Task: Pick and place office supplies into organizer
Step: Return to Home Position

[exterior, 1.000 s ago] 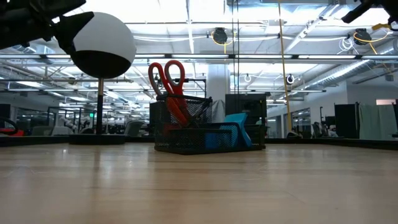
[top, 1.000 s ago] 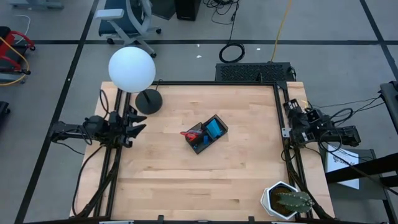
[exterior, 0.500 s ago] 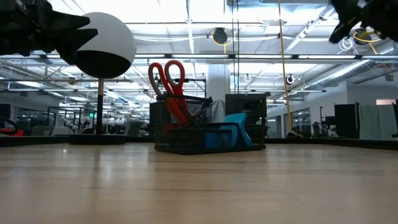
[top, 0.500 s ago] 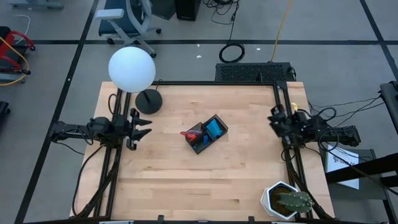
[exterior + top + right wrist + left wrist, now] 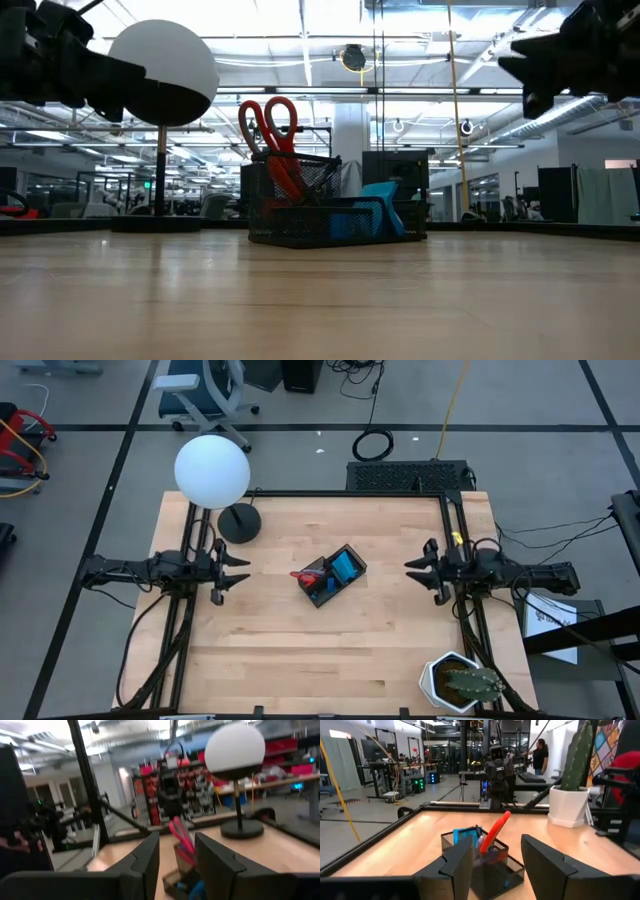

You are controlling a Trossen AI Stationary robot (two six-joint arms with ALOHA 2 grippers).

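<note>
The black mesh organizer (image 5: pixel 330 578) stands in the middle of the table. Red-handled scissors (image 5: pixel 270 128) stand in its left compartment, handles up. A blue notepad (image 5: pixel 343 567) leans inside the other end. My left gripper (image 5: pixel 243 571) hovers open to the left of the organizer and points at it. My right gripper (image 5: pixel 412 568) hovers open to its right and also points at it. The left wrist view shows the organizer (image 5: pixel 487 867) and the scissors (image 5: pixel 495 834) between the open fingers. In the right wrist view the scissors (image 5: pixel 180 839) are blurred.
A lamp with a white globe (image 5: pixel 211 470) and a round black base (image 5: pixel 239 522) stands at the far left of the table. A potted cactus (image 5: pixel 460 682) sits at the near right corner. Black rails (image 5: pixel 470 622) run along the table's edges. Bare wood surrounds the organizer.
Both arms have swung in from the table's side edges toward the organizer: the left gripper toward the right, the right gripper toward the left, turning level to face it. Both have come down a little in the low view. The organizer and its contents have stayed put.
</note>
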